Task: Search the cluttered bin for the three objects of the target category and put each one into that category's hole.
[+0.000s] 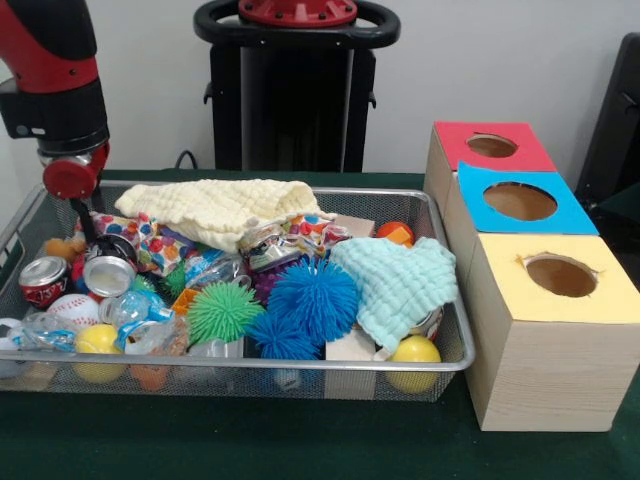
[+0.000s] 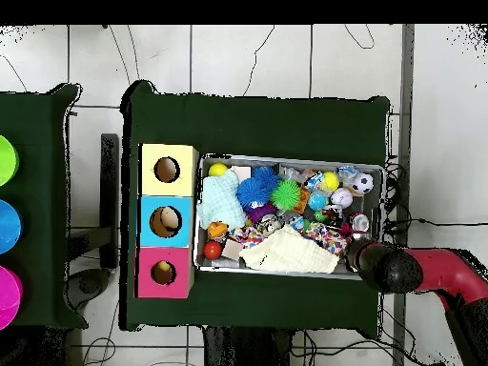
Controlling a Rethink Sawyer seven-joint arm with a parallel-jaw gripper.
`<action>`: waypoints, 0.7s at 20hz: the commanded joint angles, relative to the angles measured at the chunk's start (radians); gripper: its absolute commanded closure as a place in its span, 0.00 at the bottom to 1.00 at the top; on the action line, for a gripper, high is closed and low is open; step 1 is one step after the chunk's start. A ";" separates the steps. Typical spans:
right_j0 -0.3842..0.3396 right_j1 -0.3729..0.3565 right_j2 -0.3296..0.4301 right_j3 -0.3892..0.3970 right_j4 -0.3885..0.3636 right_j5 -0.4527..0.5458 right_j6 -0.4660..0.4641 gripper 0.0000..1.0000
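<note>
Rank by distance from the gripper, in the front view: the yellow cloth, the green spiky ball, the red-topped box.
From the gripper:
1. yellow cloth, along the bin's far side.
2. green spiky ball, mid-bin, nearer the camera.
3. red-topped box, outside the bin, far right.

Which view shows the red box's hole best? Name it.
The overhead view: the red box's hole shows as a full circle from straight above. The front view shows the same hole only as a flattened oval on the farthest box.

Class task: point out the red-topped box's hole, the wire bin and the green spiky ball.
red-topped box's hole point(image 1: 491, 146), front view, dark opening.
wire bin point(image 1: 300, 367), front view, near rim.
green spiky ball point(image 1: 221, 311), front view, middle.
</note>
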 commanded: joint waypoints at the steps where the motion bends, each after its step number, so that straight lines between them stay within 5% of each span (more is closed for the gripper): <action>1: -0.028 0.006 -0.054 0.082 -0.119 -0.085 -0.091 0.00; 9: -0.021 0.091 -0.072 0.028 -0.168 -0.127 -0.082 0.00; 14: -0.030 0.124 -0.050 -0.031 -0.155 -0.090 -0.159 0.00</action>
